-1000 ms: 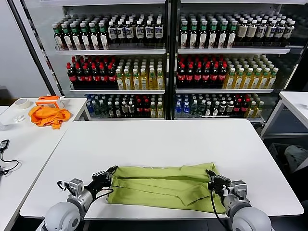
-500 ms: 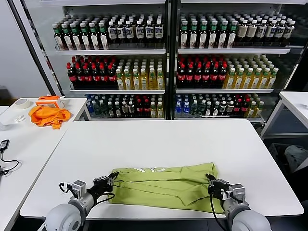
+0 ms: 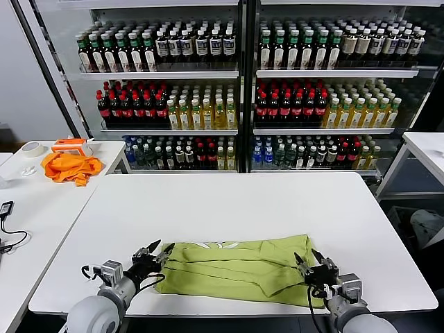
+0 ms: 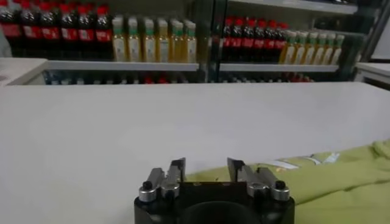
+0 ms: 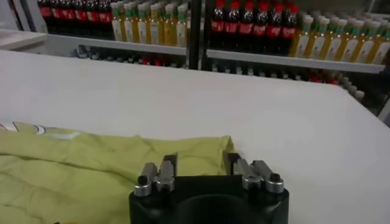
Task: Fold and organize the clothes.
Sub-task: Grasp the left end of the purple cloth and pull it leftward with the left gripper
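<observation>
- Where the white tabletop meets its near edge, the lime T-shirt lies folded into a long band running left to right, with a strip of white print showing along its far edge.
- The left gripper sits at the shirt's left end, jaws apart and empty — its wrist view shows the fingers spread with bare tabletop and the cloth's edge beyond them.
- The right gripper sits at the shirt's right end, jaws likewise apart, holding nothing; cloth lies just ahead of it.
- An orange cloth lies bunched on a side table at far left, well apart.
- Shelves of bottles fill the background.
</observation>
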Robot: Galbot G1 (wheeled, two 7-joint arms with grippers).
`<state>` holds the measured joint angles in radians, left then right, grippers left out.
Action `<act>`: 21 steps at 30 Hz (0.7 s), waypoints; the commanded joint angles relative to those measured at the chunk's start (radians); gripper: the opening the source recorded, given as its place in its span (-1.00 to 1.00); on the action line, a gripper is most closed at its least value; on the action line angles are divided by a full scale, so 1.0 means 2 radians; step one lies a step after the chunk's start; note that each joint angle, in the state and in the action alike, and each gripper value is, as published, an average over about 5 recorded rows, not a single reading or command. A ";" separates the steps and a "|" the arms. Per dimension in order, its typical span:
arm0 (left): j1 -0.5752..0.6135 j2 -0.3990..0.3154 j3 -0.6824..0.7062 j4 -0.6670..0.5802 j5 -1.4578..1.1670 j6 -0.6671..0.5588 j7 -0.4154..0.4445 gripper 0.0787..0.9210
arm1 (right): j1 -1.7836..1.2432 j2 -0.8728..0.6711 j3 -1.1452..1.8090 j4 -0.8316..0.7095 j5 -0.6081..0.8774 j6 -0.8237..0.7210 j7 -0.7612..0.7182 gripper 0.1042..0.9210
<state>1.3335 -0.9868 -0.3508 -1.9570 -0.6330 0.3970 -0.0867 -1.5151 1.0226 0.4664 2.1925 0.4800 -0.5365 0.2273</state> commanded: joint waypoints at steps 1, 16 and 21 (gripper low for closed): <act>0.021 -0.054 0.027 -0.020 0.023 -0.006 -0.126 0.13 | -0.025 0.000 0.018 0.023 -0.007 0.004 -0.002 0.37; 0.015 -0.085 0.052 0.004 0.020 -0.009 -0.167 0.77 | -0.017 0.007 -0.005 0.005 -0.003 0.015 -0.006 0.76; 0.020 -0.080 0.056 0.001 0.018 -0.007 -0.167 0.73 | -0.015 0.006 -0.005 0.002 -0.003 0.016 -0.006 0.76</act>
<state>1.3635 -1.1251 -0.2618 -1.9578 -0.5995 0.3852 -0.3673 -1.5403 1.0345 0.4592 2.1974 0.4740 -0.5092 0.2157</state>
